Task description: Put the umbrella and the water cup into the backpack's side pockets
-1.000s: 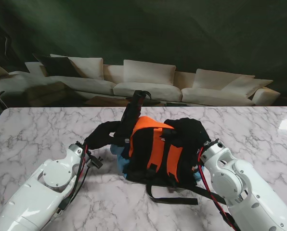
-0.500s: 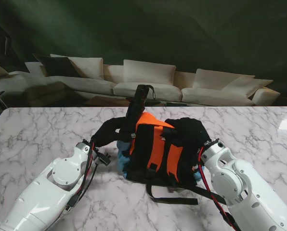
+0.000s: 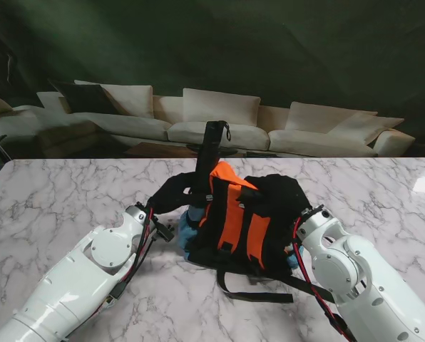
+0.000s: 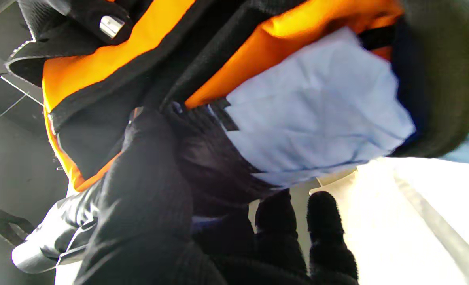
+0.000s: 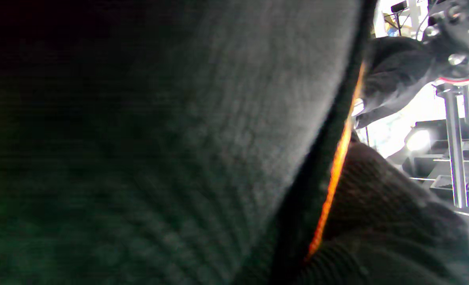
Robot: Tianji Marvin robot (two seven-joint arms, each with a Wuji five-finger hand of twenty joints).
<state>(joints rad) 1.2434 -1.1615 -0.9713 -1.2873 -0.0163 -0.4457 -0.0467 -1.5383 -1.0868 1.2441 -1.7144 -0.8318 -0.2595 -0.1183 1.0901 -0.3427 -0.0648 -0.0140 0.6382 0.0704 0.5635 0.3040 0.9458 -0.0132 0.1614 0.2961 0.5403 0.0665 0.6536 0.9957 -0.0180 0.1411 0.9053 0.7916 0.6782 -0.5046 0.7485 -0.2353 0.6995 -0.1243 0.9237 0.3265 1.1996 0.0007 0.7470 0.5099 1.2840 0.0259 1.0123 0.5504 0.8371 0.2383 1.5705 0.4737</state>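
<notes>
The orange and black backpack [image 3: 234,224] stands in the middle of the marble table [image 3: 63,192]. My left hand [image 3: 175,195], in a black glove, is shut on the folded black umbrella [image 3: 211,158]. The umbrella stands nearly upright against the backpack's left side. Its lower end meets the light-blue side pocket [image 3: 190,231]; I cannot tell if it is inside. The left wrist view shows the umbrella's dark folds [image 4: 207,158] beside that pocket [image 4: 317,114]. My right hand [image 3: 285,194] grips the backpack's right upper side. No water cup shows.
A black strap [image 3: 252,293] trails from the backpack toward me across the table. A white sofa [image 3: 219,121] runs behind the table's far edge. The right wrist view is filled by dark fabric with an orange seam [image 5: 333,178].
My left arm has pushed right and away from me, swinging the umbrella from a lean to nearly upright against the backpack's left side. The right arm has stayed put.
</notes>
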